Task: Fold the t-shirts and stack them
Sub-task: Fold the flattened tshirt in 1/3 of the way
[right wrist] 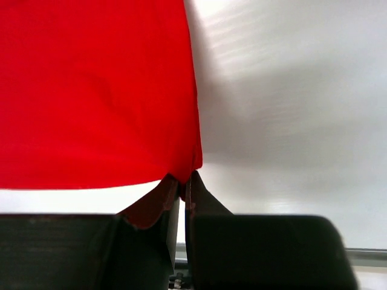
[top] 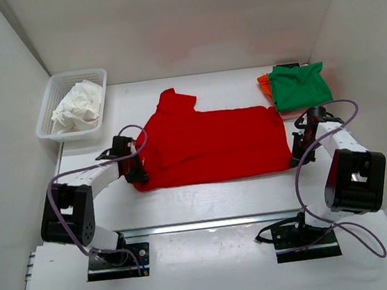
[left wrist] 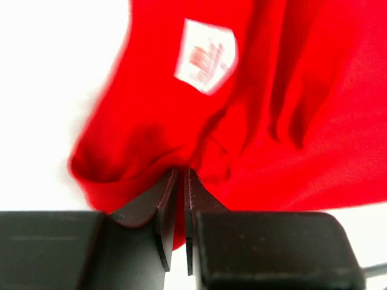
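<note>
A bright red t-shirt (top: 214,142) lies spread across the middle of the table, partly folded, one sleeve pointing to the back. My left gripper (top: 135,168) is at its near left edge, shut on a bunched fold of the red cloth (left wrist: 290,109) just below the white neck label (left wrist: 205,55); the jaws (left wrist: 179,170) pinch the fabric. My right gripper (top: 297,157) is at the shirt's near right corner, shut on the hem corner (right wrist: 97,90) between its fingertips (right wrist: 183,176). A folded green t-shirt (top: 301,85) lies on an orange one (top: 264,83) at the far right.
A white plastic basket (top: 50,112) holding crumpled white cloth (top: 77,108) stands at the far left. White walls close in the table on the left, the right and the back. Purple cables loop off both arms.
</note>
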You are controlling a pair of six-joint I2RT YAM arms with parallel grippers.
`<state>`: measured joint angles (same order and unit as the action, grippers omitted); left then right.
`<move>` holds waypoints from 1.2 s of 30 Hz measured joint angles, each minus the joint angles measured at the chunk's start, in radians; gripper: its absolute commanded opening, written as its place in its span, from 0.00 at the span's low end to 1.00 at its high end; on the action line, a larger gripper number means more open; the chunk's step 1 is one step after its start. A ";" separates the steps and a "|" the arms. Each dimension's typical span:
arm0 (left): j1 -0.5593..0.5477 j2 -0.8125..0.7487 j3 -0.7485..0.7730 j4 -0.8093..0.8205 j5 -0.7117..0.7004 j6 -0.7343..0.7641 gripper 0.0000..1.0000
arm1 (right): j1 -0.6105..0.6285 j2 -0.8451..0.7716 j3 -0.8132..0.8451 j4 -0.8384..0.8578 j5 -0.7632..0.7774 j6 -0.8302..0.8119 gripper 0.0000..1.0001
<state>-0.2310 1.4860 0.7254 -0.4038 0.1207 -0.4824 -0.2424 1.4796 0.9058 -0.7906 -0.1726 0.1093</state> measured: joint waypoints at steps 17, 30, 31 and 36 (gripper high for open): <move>0.037 -0.334 0.006 -0.406 -0.031 0.093 0.24 | 0.068 -0.147 -0.060 -0.084 0.055 0.016 0.34; -0.042 0.163 0.191 -0.185 -0.032 0.077 0.16 | 0.245 -0.093 0.018 0.080 0.075 0.122 0.54; -0.046 0.166 0.203 -0.184 -0.041 0.081 0.15 | 0.256 -0.082 0.012 0.100 0.074 0.131 0.55; -0.051 0.163 0.196 -0.183 -0.058 0.083 0.11 | 0.319 -0.002 -0.027 0.190 0.042 0.185 0.57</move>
<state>-0.2817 1.6493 0.9215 -0.5865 0.0631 -0.3996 0.0765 1.4773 0.8783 -0.6003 -0.1303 0.2943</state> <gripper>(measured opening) 0.122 0.568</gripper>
